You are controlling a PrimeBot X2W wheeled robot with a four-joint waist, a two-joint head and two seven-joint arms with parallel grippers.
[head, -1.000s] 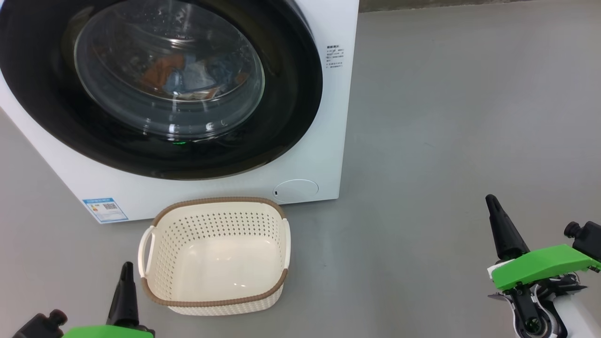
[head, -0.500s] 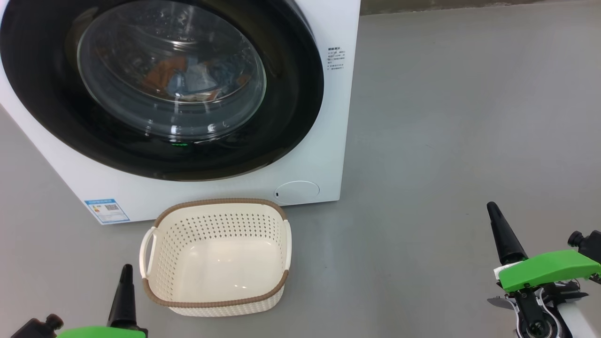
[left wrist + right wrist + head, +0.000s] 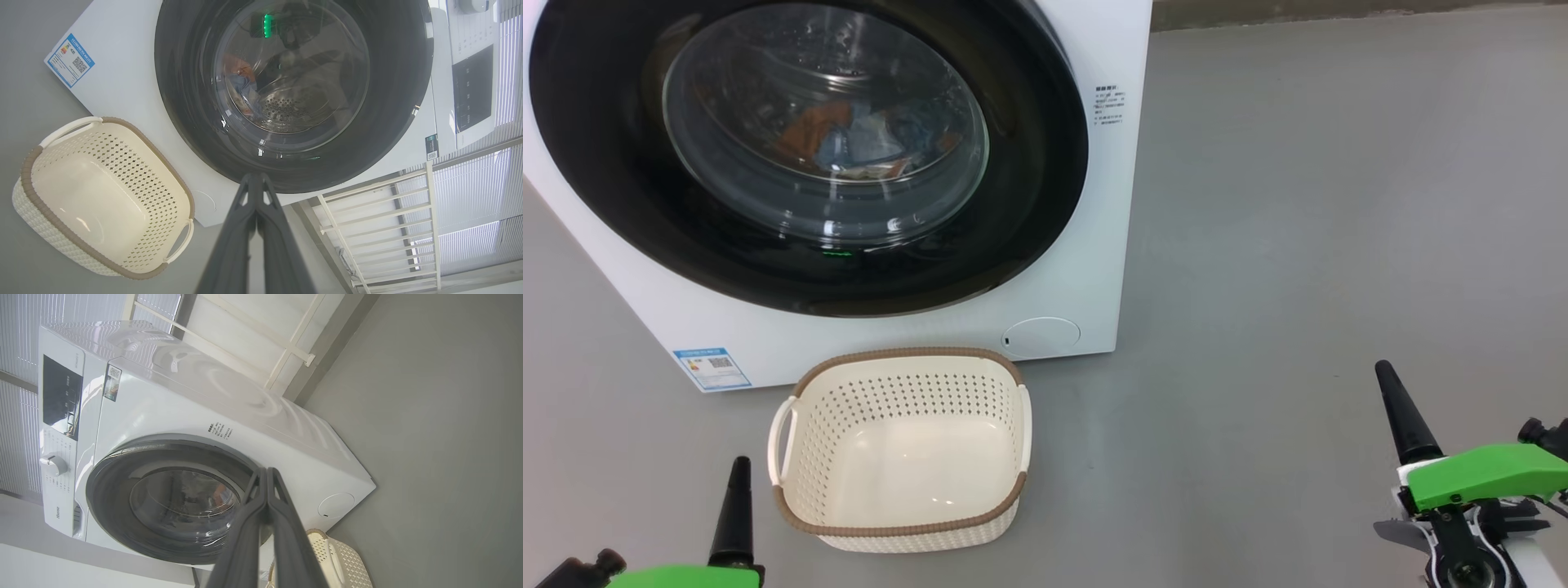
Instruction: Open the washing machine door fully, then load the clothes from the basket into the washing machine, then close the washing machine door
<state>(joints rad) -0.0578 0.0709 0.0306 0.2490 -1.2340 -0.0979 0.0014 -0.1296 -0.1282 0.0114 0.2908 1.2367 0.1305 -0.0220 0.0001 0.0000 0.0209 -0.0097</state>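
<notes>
The washing machine (image 3: pixel 1086 269) stands on the floor with its door (image 3: pixel 1029 180) shut against the front. Through the glass bowl I see the clothes (image 3: pixel 866 139), blue and orange, lying in the drum. In front of the washer sits the cream basket (image 3: pixel 903 449) with nothing in it. My left gripper (image 3: pixel 739 474) is shut at the lower left, just left of the basket. My right gripper (image 3: pixel 1387 380) is shut at the lower right, far from the washer. The left wrist view faces the door (image 3: pixel 392 122) and basket (image 3: pixel 102 196); that gripper (image 3: pixel 255 177) holds nothing.
Grey floor (image 3: pixel 1323 204) stretches to the right of the washer. A white railing (image 3: pixel 388 228) and blinds stand behind the machine. The washer's control panel (image 3: pixel 61 396) and knob (image 3: pixel 53 464) are on its top front.
The head camera has tilted a little, so the washer and basket sit slightly lower in the picture. My right gripper has dropped a bit toward the bottom edge. Door, clothes and basket are unchanged.
</notes>
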